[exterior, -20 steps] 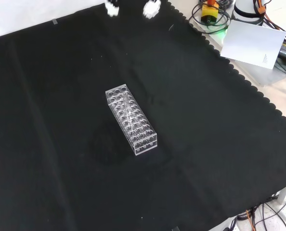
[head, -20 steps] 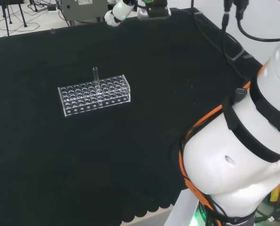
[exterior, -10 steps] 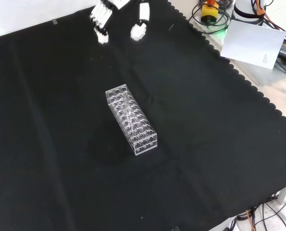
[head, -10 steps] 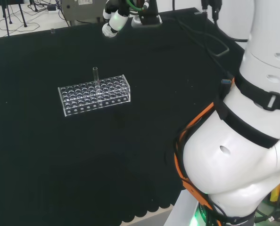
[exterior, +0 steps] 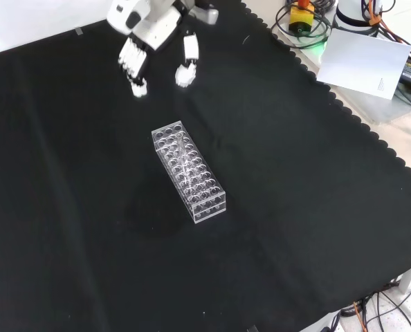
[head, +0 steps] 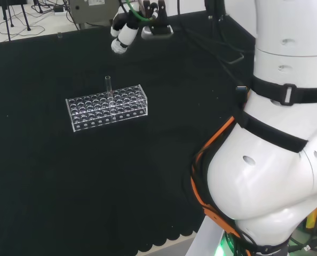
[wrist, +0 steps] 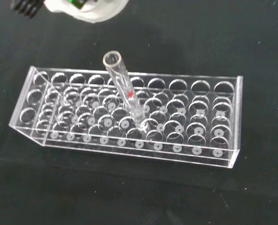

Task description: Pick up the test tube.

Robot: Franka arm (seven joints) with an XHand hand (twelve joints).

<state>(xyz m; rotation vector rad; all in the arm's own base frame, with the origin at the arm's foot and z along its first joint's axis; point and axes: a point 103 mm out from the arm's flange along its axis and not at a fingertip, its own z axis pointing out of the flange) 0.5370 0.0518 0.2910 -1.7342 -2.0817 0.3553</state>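
A clear test tube (wrist: 123,89) stands upright in a clear plastic rack (wrist: 222,136) with many round holes. In the head view the tube (head: 108,87) rises from the rack's (head: 106,107) far row, near the middle. The rack (exterior: 189,170) lies lengthways on the black cloth in the front view, and the tube inside it is hard to make out there. My hand (exterior: 146,33) hovers beyond the rack's far end in the front view, fingers half curled and close together, thumb apart, holding nothing. In the head view the hand (head: 122,32) is above and to the right of the rack.
The arm's big white links (head: 276,144) take up the right of the head view. Off the cloth's far right corner in the front view lie a white sheet (exterior: 363,62) and cables (exterior: 302,21). Black cloth surrounds the rack on all sides.
My hand has come down from the front view's top edge toward the rack, with the fingers staying half curled. The rack and the tube have not moved.
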